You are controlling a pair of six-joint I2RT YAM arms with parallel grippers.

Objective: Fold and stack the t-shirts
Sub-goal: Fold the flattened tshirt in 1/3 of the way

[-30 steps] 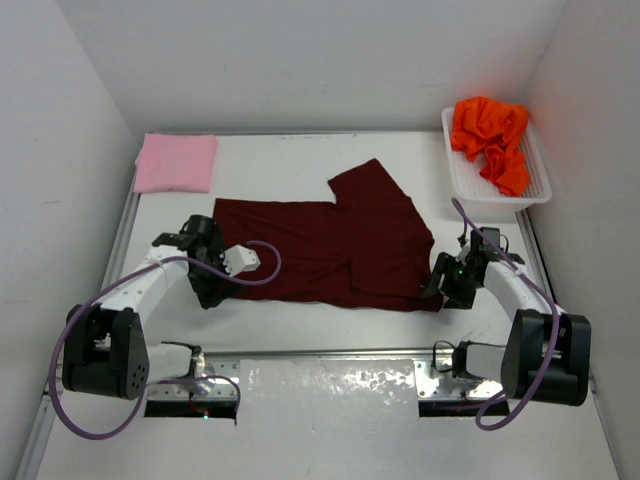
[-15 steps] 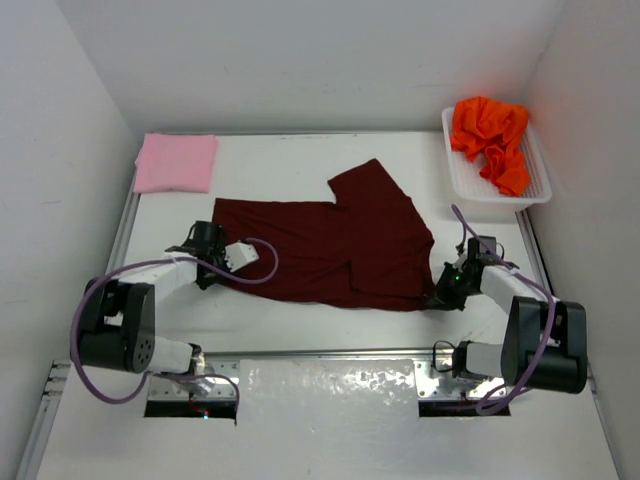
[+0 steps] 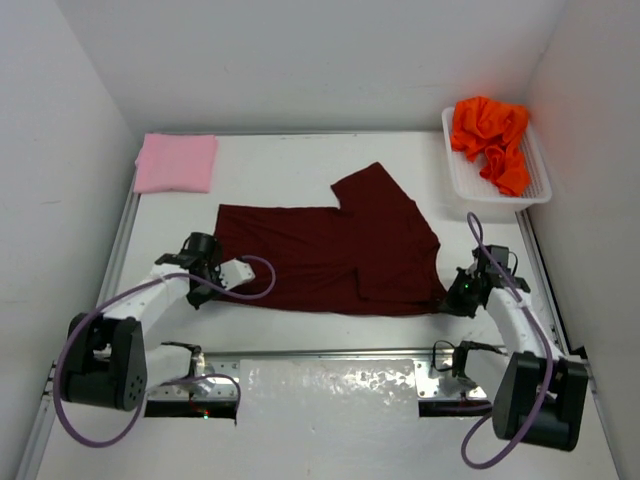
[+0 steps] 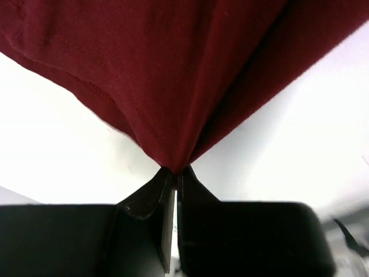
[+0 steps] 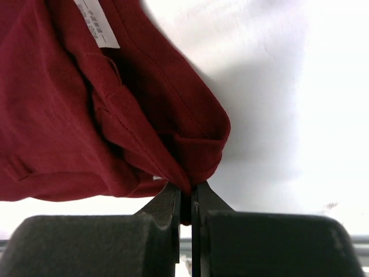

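White walls close in a white tabletop (image 3: pixel 300 165) on the left, far and right sides. Dark maroon cloth t-shirt (image 3: pixel 330 250) lies spread across the middle of the table, with a layer folded over on its right half. Light pink cloth t-shirt (image 3: pixel 176 162) sits folded flat in the far-left corner. Bright orange cloth t-shirt (image 3: pixel 490 135) lies crumpled in a white plastic lattice basket (image 3: pixel 536 192) at far right.

Left gripper (image 4: pixel 174 173): jaws clenched on the maroon shirt's near-left corner, the cloth drawn to a peak at the fingertips.

Right gripper (image 5: pixel 185 193): jaws clamped on the bunched hem at the near-right corner. A white sewn label (image 5: pixel 98 26) shows on the cloth beyond.
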